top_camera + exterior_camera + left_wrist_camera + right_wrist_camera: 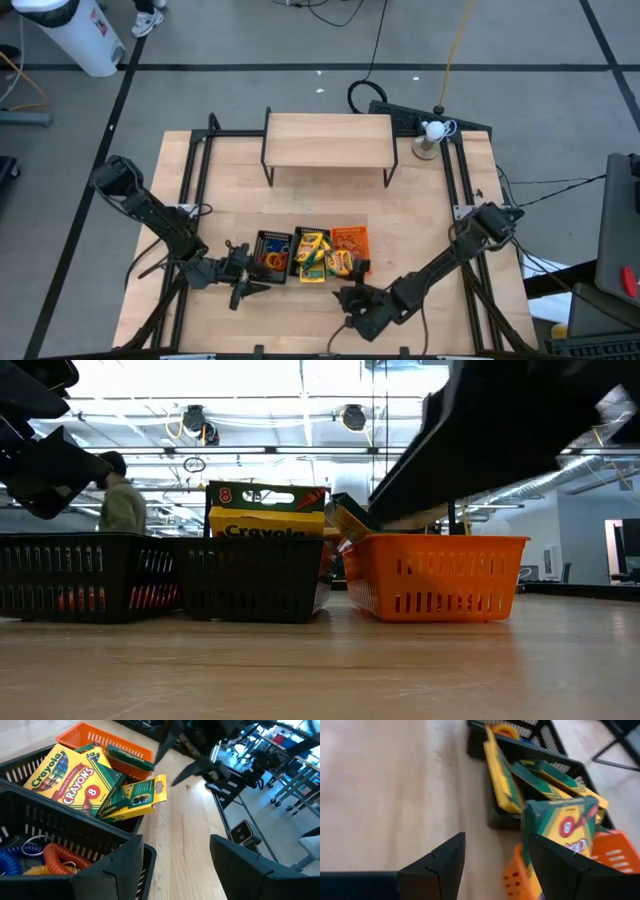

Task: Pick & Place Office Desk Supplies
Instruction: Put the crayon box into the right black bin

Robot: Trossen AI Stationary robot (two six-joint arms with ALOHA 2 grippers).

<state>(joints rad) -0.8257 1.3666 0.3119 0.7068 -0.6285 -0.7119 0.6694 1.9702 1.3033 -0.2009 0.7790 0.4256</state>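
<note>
Sorting is still under way: both grippers, left gripper (243,287) and right gripper (352,300), are hanging open and empty at the trays' (349,237) six o'clock; next, moving the right gripper in on the crayon box at the orange tray.

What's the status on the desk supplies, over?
Left gripper open, empty, beside black tray. Right gripper open, empty, near orange tray. Crayon boxes heaped in middle tray. Nothing blocking.

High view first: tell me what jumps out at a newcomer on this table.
Three mesh trays sit in a row near the table's front edge: a black tray of coiled bands, a middle black tray heaped with crayon boxes, and an orange tray on the right. The open left gripper and open right gripper flank them, holding nothing.
</note>
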